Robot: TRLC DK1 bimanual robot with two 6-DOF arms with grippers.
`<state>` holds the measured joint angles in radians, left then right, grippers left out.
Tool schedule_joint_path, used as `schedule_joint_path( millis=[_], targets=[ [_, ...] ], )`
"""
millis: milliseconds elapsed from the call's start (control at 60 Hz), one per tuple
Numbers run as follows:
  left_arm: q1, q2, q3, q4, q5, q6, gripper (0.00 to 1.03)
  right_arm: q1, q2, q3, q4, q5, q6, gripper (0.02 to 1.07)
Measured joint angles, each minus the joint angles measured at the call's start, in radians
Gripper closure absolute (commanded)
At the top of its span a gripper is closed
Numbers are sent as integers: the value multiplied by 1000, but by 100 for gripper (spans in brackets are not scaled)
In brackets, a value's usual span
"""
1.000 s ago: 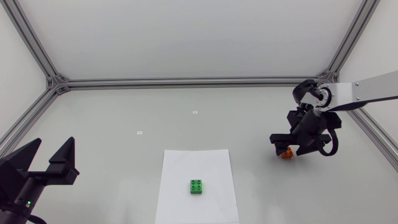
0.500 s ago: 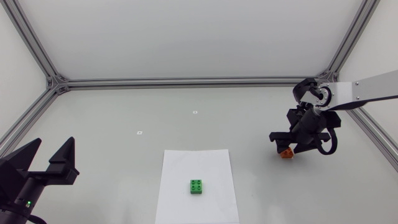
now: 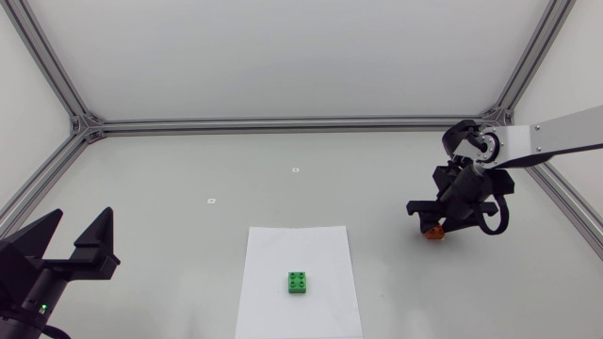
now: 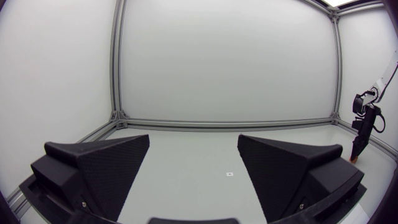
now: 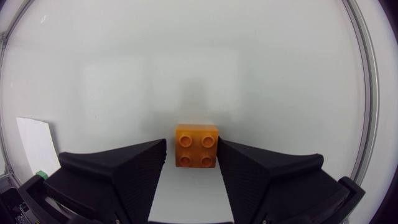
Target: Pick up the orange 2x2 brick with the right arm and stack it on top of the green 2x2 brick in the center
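In the head view we see only a small orange corner of the orange brick [image 3: 434, 234], because the right gripper [image 3: 431, 224] covers the rest. The left gripper [image 3: 83, 215] runs off that view's lower left corner, and the white paper [image 3: 273, 282] is cut by the lower edge. Two tiny marks [image 3: 295, 170] on the table [image 3: 188, 245] are too small for us to identify. In the right wrist view the green brick [image 5: 39, 173] is a mere sliver behind one of that gripper's fingers [image 5: 118, 168], which also hides part of the paper. In the left wrist view the orange brick is a speck beneath the distant right arm [image 4: 367, 118].
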<state>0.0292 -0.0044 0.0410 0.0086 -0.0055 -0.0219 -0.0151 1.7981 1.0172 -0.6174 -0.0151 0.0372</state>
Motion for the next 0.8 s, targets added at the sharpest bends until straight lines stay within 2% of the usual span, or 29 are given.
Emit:
schedule_joint_path(
  millis=[367,517,800],
  targets=[
    [0,0,0,0,0,0,4,0,3,0,9,-7,0,57],
    [0,0,0,0,0,0,4,0,2,0,14,-7,0,62],
    [0,0,0,0,0,0,4,-1,2,0,16,-7,0,65]
  ],
)
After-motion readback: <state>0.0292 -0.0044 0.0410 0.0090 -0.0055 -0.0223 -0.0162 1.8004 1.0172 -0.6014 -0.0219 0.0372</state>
